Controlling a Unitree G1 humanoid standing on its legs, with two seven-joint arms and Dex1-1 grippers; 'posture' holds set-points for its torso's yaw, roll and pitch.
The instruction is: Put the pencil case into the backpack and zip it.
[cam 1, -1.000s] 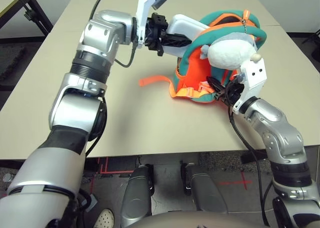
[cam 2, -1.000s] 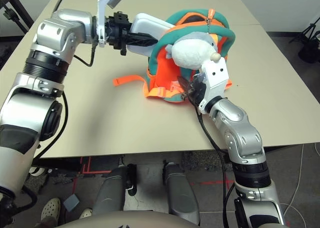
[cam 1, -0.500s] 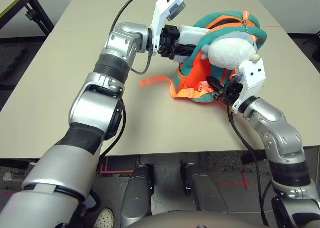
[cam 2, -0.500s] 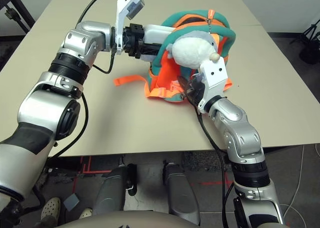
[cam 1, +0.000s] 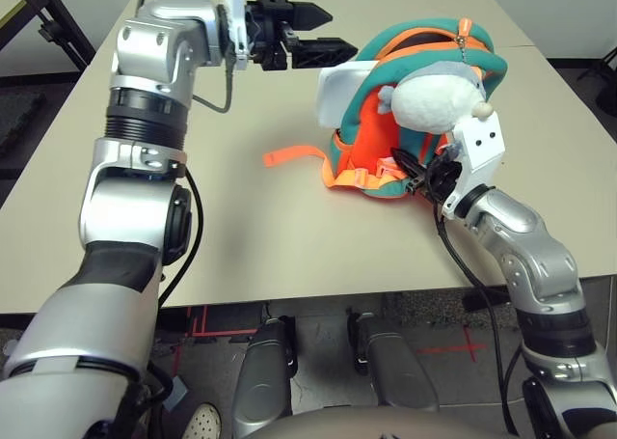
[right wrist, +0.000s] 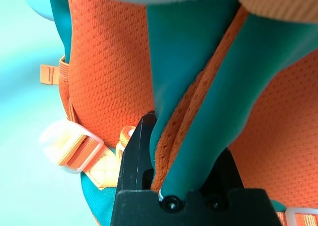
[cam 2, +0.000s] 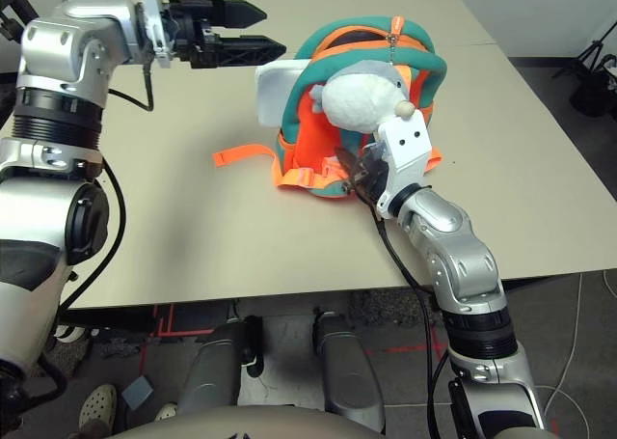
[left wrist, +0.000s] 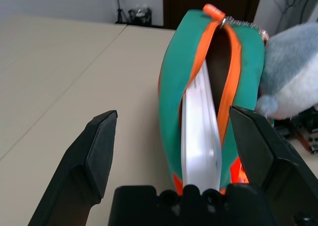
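**Case half in, zip undone**

Head view: pencil case [cam 1: 339,87] pokes from the backpack [cam 1: 424,68]'s left opening; my left gripper [cam 1: 307,31] spread wide, empty.

Left wrist: case sits between unzipped edges.

Right wrist: my right gripper [right wrist: 186,151] pinches the backpack's teal trim.

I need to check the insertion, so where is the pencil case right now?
The pencil case stands partway inside the backpack, poking out of its open zipper mouth on the robot's left side, just below the open left end effector.
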